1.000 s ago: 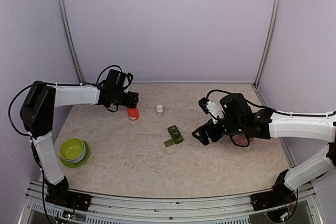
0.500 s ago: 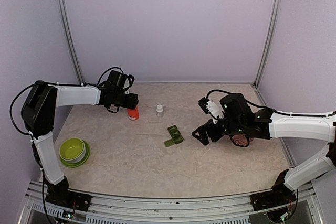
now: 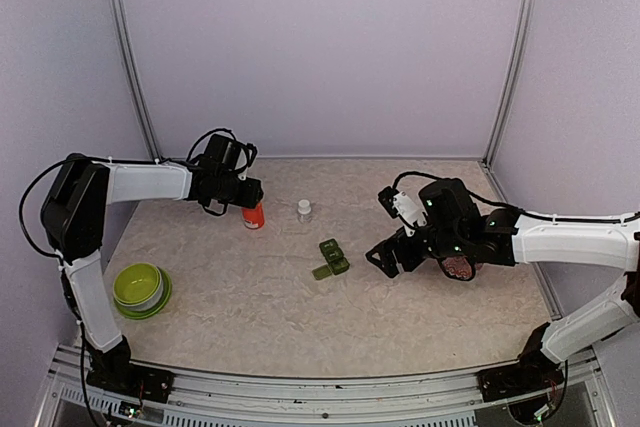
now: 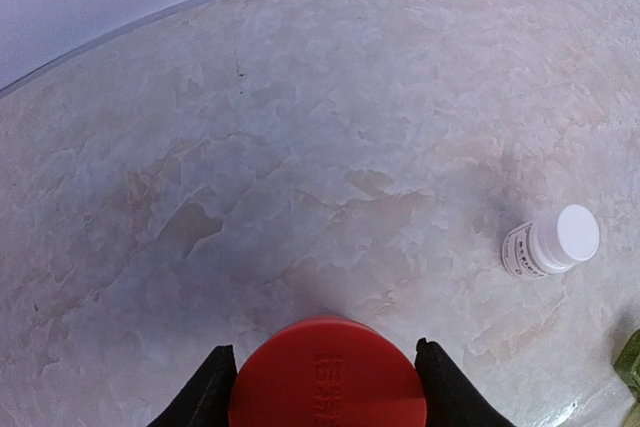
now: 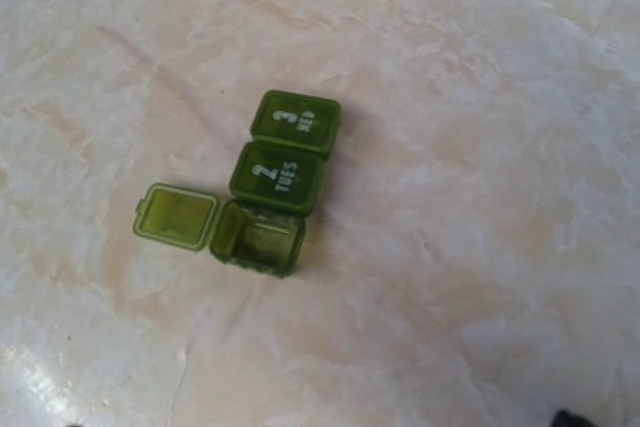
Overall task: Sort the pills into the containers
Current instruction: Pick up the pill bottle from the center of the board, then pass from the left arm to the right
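Left arm: the upper link rises from the base at the near left, the elbow is bent high beside the left wall, and the forearm runs level to the right, ending at the far-left part of the table [image 3: 250, 317]. The left gripper [image 3: 249, 202] points down over the red bottle [image 3: 254, 217]. In the wrist view its fingers [image 4: 205, 392] stand narrow, set against both sides of the red cap [image 4: 327, 372], and the bottle stands upright on the table. Right arm: it reaches in from the right wall with the forearm level and the wrist turned down and leftward. The right gripper [image 3: 383, 259] has its jaws spread wide and holds nothing, hovering just right of the containers [image 3: 330, 259]. The containers lie at mid-table, well apart from the left gripper. The strip runs near to far: the two farther lids, marked "3 WED" and "2 TUES", are closed, and the nearest compartment [image 5: 258, 239] is open with its lid [image 5: 178, 214] folded out to the left. A small white bottle [image 3: 304, 210] stands beyond the strip, to the right of the red bottle. A lime-green bowl [image 3: 140, 289] sits at the near left.
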Available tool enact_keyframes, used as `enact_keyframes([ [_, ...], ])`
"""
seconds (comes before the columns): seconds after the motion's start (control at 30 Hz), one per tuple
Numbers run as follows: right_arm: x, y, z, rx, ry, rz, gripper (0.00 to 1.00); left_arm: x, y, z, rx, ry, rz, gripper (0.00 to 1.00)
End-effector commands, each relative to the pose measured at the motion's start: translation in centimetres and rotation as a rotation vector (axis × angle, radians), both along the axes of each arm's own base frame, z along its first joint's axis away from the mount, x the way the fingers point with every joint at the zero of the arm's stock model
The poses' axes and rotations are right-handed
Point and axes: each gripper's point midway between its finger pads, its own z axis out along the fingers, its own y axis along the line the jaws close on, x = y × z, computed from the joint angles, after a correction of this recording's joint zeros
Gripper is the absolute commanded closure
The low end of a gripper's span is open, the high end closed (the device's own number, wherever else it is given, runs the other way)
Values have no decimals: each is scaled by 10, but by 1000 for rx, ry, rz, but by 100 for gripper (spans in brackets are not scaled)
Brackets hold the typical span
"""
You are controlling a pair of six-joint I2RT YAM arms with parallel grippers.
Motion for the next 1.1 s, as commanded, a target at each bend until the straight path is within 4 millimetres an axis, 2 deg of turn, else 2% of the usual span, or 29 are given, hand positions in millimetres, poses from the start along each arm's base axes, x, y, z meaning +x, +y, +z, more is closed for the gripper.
enact_keyframes([
  [0.0,2,-4,1,-6,-13,-5,0,2,-6,5,-6,-4,-15,72],
  [0.2,-3,0,8,6,-25,42,0,-12,-22,31,-41,-42,-61,73],
  [0.37,-22,16,27,83,-46,190,0,-48,-60,60,-109,-78,-207,73],
  [0.6,-68,38,69,286,-93,460,0,-124,-121,94,-236,-105,-498,72],
  [0.73,-85,41,84,374,-126,545,0,-172,-150,127,-370,-139,-670,72],
  [0.9,-93,46,91,433,-139,601,0,-222,-171,162,-486,-191,-829,72],
  [1.07,-109,47,112,563,-213,677,0,-267,-179,198,-617,-275,-947,72],
])
